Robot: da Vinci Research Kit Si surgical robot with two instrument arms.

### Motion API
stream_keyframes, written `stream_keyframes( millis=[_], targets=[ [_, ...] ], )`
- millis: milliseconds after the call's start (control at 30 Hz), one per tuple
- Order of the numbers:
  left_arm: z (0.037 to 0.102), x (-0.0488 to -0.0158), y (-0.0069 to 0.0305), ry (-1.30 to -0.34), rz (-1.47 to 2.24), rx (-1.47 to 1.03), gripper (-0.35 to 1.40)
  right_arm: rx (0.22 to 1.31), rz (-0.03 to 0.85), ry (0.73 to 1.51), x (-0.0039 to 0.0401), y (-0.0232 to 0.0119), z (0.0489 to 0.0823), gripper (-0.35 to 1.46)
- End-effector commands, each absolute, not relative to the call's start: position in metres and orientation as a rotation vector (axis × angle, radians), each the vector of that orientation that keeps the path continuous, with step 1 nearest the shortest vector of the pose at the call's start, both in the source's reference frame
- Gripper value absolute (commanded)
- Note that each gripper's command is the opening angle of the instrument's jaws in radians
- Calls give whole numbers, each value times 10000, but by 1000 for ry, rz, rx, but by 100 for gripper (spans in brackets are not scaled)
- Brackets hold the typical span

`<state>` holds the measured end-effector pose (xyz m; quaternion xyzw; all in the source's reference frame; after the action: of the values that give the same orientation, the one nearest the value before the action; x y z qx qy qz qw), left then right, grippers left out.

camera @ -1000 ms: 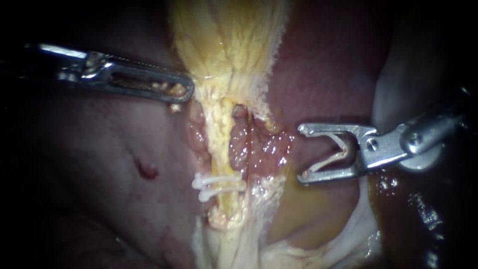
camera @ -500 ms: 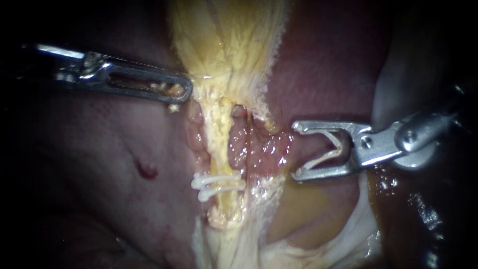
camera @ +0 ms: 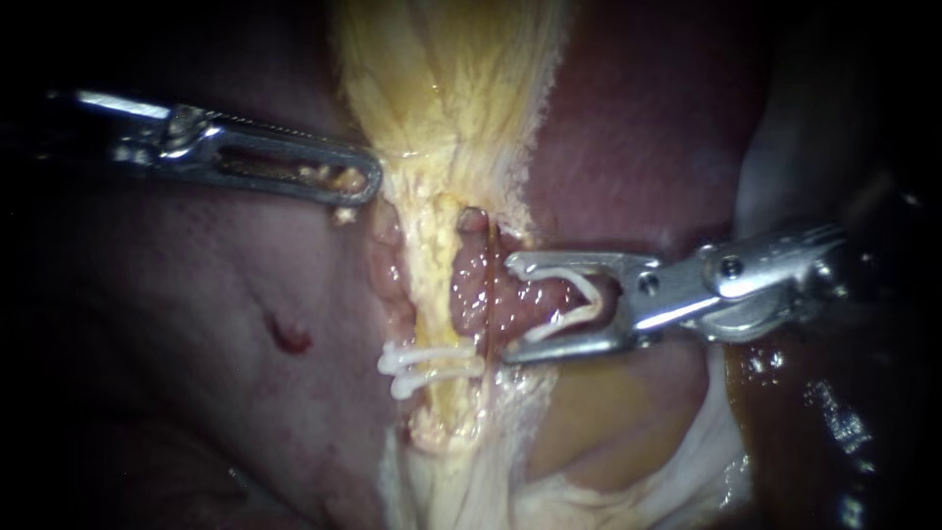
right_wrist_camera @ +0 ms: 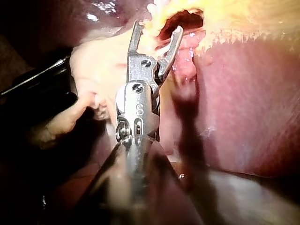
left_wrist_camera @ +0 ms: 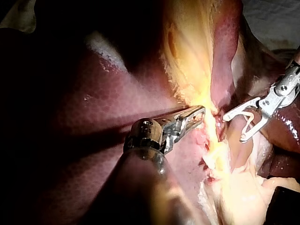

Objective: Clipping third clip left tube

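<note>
A yellowish-white tube (camera: 432, 285) runs down from the gallbladder (camera: 451, 88), with two white clips (camera: 432, 365) across its lower part. My right instrument (camera: 508, 309) has open jaws, and an open white clip (camera: 574, 304) lies along their inner faces. Its tips stand just right of that tube, with pink lumpy tissue (camera: 481, 294) between them. The left wrist view shows the same open jaws (left_wrist_camera: 234, 128) beside the yellow strand. My left instrument (camera: 365, 180) is shut on the gallbladder's yellowish edge above the tube.
Dark red liver (camera: 196, 294) spreads to the left, with a small bleeding spot (camera: 289, 337). White membrane (camera: 706, 461) and dark fluid (camera: 824, 422) lie under the right instrument's shaft. In the right wrist view, a hole in yellow tissue (right_wrist_camera: 185, 21) lies ahead of the jaws (right_wrist_camera: 157, 29).
My right instrument has moved left toward the tube, jaws still open with the clip in them, and pink tissue now lies between them. The left instrument has held still.
</note>
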<state>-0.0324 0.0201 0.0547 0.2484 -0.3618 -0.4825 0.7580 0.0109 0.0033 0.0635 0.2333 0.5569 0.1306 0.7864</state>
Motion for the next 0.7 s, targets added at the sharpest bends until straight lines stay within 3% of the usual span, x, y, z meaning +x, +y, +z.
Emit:
stream_keyframes(
  millis=[33, 700],
  targets=[
    [548, -324, 201, -788, -1052, 541, -35, 513, 289, 1201, 113, 31, 639, 49],
    [551, -324, 199, -789, -1049, 544, -35, 642, 385, 1223, 126, 32, 720, 48]
  ],
)
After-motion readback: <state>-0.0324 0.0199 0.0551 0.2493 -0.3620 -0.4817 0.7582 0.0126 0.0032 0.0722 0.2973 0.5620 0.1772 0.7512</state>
